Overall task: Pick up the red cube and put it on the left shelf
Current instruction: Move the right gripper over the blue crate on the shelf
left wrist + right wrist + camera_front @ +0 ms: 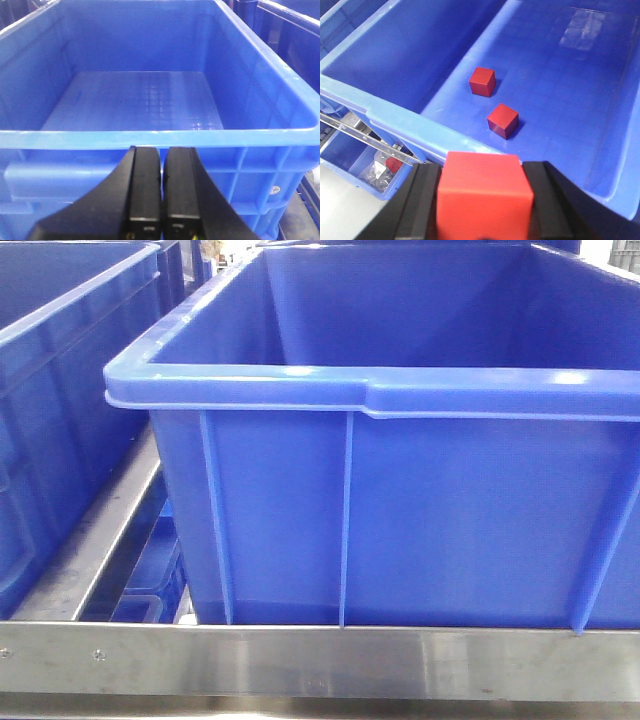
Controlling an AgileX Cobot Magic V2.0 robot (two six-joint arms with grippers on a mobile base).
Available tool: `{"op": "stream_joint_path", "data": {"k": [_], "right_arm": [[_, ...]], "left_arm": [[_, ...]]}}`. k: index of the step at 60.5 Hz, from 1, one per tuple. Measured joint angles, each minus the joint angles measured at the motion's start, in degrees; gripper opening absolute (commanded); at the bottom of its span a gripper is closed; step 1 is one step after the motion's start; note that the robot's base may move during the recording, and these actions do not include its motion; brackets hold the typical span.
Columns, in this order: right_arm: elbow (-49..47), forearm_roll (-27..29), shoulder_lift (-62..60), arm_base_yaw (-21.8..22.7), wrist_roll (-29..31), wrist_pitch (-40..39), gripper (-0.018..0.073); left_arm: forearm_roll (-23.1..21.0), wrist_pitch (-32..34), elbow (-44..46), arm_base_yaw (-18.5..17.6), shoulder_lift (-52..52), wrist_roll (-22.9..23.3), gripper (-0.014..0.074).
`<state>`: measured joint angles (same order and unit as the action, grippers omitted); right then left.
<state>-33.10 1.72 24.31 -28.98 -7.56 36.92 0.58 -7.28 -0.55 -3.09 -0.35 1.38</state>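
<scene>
So the red cube [485, 192] is clamped between the jaws of the right gripper [484, 202], hanging right at the near rim of the blue crate [395, 117]. Two spare cubes [482, 81] sit inside that crate, on its floor. The left gripper [161, 195] has its jaws pressed together on nothing. The shelving shows in all three views, and I can't tell where the left shelf lies from that crate. My worry: the shelf looks like rails with gaps, and big tubs [420, 500] hog most of it, so a sloppy release could send the cube through a gap or into a tub. A clipped rim could knock it loose too.
</scene>
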Motion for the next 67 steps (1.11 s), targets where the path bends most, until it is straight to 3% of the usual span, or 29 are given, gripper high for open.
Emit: {"op": "stream_joint_path", "data": {"k": [23, 35, 48, 67], "right_arm": [[0.0, 0.0, 0.0, 0.0, 0.0, 0.1, 0.0223], [-6.6, 0.0, 2.4, 0.0, 0.0, 4.4, 0.0223], [-19.5, 0.0, 14.8, 0.0, 0.0, 7.6, 0.0223], [-32.9, -0.6, 42.1, 0.0, 0.0, 7.6, 0.0223]], "left_arm": [[0.0, 0.0, 0.0, 0.0, 0.0, 0.0, 0.0102], [0.0, 0.0, 0.0, 0.0, 0.0, 0.0, 0.0102], [0.0, 0.0, 0.0, 0.0, 0.0, 0.0, 0.0102], [0.0, 0.0, 0.0, 0.0, 0.0, 0.0, 0.0102]]}}
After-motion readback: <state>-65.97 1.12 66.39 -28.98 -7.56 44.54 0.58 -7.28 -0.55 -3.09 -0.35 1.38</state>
